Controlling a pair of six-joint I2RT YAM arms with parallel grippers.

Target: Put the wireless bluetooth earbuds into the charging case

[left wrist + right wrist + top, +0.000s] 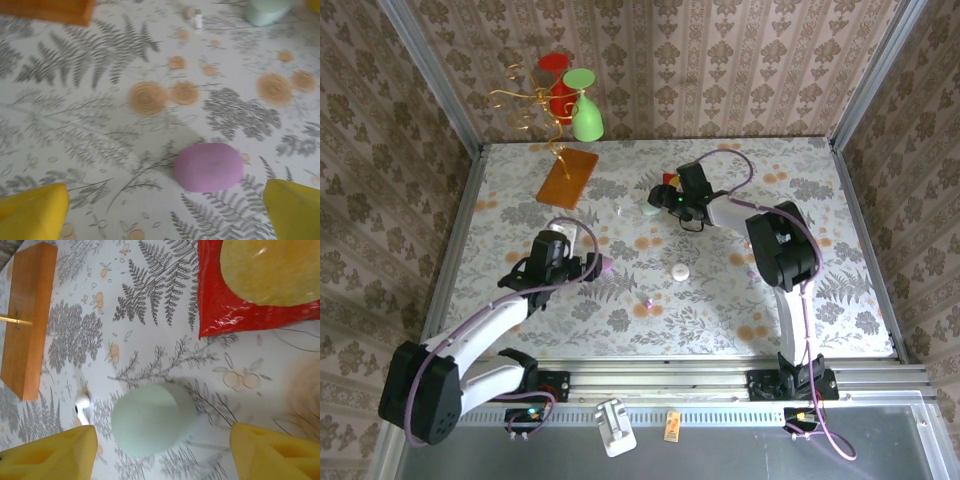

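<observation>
A mint-green oval charging case (152, 419) lies shut on the table between the yellow fingers (50, 452) of my right gripper (162, 456), which is open and clear of it on both sides. One white earbud (82, 407) lies just left of that case, beside the left finger. From above, the right gripper (662, 200) hovers over the mint case (650, 210), with the earbud (620, 211) to its left. A pink-purple oval case (209, 167) lies shut ahead of my left gripper (165, 215), which is open. The left gripper (592, 266) sits just left of the pink case (608, 265).
An orange wooden base (567, 178) carries a gold wire stand with red and green cups at the back left. A red packet (240, 310) with a yellow round thing lies behind the mint case. A small white oval (678, 270) and a tiny purple piece (647, 303) lie mid-table.
</observation>
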